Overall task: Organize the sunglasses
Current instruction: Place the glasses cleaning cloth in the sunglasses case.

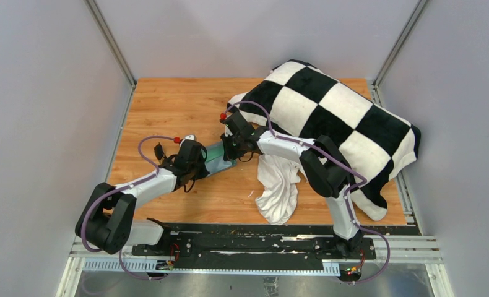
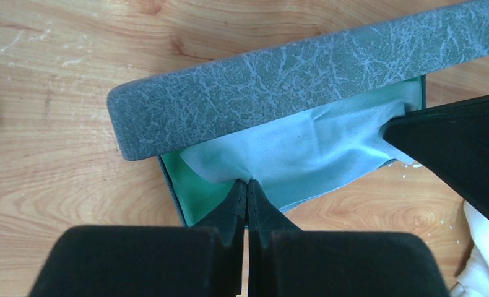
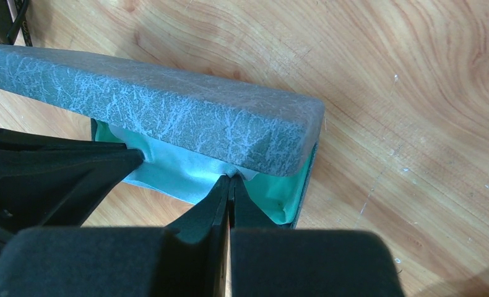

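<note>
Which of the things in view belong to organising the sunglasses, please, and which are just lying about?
Job in hand:
- grey-blue hard case with mint-green lining
- light-blue cloth inside it, pinched by the left gripper and right gripper
- the sunglasses themselves are partly visible, left of the case

Lying about:
- black-and-white chequered plush blanket
- crumpled white cloth

Table [image 1: 168, 105]: light wood-grain top, scuffed, with pale flecks. Grey panels [image 1: 44, 93] on left, far and right sides. Black rail [image 1: 254, 244] along near edge.
Grey-blue hard case [image 2: 291, 80] lies on wood near centre, lid part-raised, mint-green lining showing.
Black-and-white checkered blanket [image 1: 335, 117] heaped over far right part, reaching right edge.
Crumpled white cloth [image 1: 278, 185] on wood near front edge, right of case, close to blanket.
</note>
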Robot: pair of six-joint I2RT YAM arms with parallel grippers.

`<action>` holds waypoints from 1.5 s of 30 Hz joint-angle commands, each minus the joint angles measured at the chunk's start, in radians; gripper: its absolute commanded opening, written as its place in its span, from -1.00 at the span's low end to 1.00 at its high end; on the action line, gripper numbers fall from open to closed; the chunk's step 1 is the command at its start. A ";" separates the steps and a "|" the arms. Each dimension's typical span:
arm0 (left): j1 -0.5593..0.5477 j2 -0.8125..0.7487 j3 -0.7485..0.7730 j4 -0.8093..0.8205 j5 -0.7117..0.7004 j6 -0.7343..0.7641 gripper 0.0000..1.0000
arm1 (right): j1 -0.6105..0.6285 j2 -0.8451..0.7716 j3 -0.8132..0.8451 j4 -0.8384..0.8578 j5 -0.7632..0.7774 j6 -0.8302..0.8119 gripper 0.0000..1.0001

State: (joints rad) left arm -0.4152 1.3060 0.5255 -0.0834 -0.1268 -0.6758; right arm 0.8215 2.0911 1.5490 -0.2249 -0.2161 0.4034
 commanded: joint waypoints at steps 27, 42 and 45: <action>0.006 0.070 0.062 -0.028 -0.088 0.056 -1.00 | -0.019 0.057 -0.042 0.025 0.027 -0.009 -1.00; 0.006 0.039 0.085 -0.092 -0.063 0.076 -0.65 | -0.022 0.007 -0.038 0.025 0.005 -0.008 -0.58; 0.006 0.021 0.086 -0.099 -0.056 0.075 -0.52 | -0.019 -0.024 -0.046 0.026 0.005 -0.008 -0.51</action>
State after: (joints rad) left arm -0.4152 1.3621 0.5888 -0.1513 -0.1791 -0.6113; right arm 0.8146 2.1250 1.5257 -0.1909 -0.2100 0.4030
